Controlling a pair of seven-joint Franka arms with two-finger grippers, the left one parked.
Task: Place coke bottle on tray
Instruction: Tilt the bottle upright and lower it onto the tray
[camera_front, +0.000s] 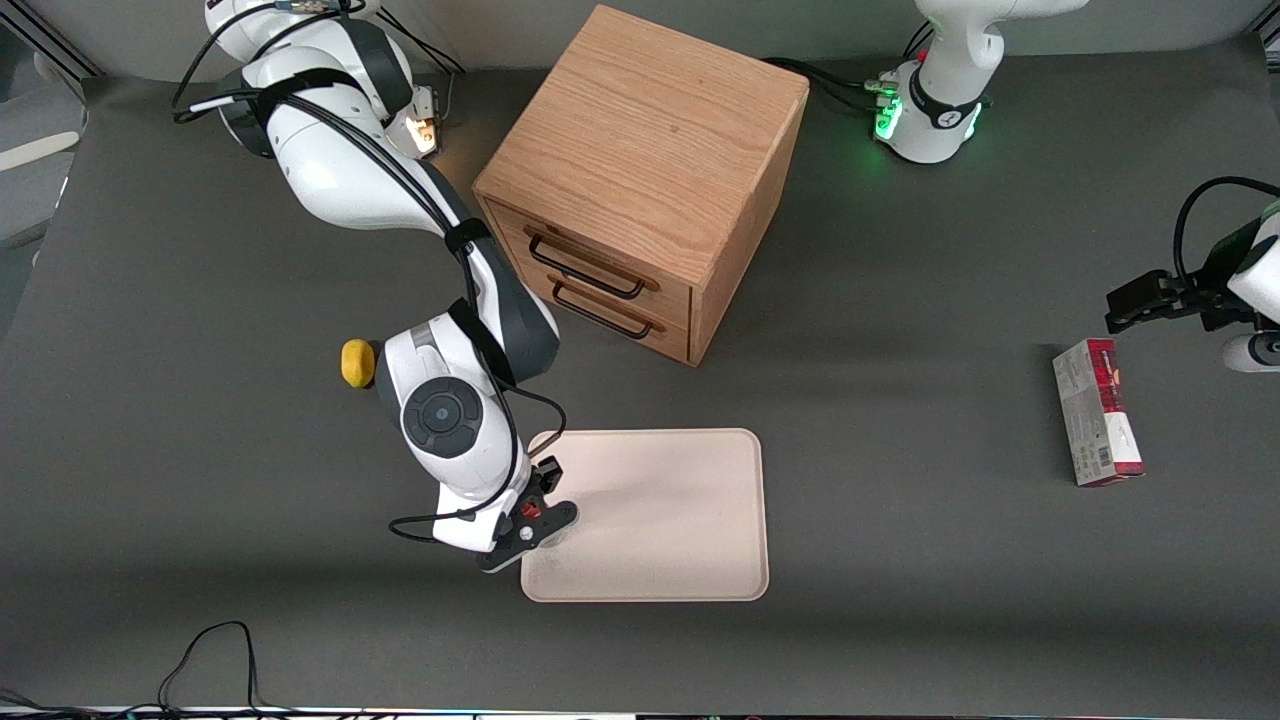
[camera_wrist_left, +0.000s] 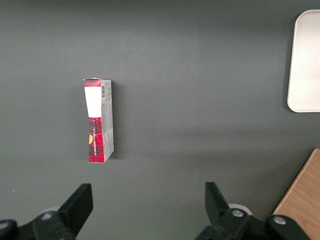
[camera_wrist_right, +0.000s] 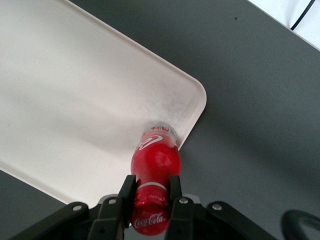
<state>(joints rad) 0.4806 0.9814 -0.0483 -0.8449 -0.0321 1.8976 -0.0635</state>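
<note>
The coke bottle (camera_wrist_right: 156, 160) is a slim red bottle with a red cap and white script lettering. It hangs upright from my gripper (camera_wrist_right: 151, 192), whose fingers are shut on its neck just under the cap. Its clear base sits at the corner of the cream-white tray (camera_wrist_right: 75, 100); I cannot tell whether it touches the tray. In the front view my gripper (camera_front: 531, 515) is at the tray's (camera_front: 670, 510) corner nearest the camera on the working arm's side, and only the red cap (camera_front: 530, 510) shows.
A wooden two-drawer cabinet (camera_front: 640, 180) stands farther from the camera than the tray. A yellow lemon (camera_front: 357, 362) lies beside my arm. A red-and-grey carton box (camera_front: 1097, 410) lies toward the parked arm's end of the table; it also shows in the left wrist view (camera_wrist_left: 99, 121).
</note>
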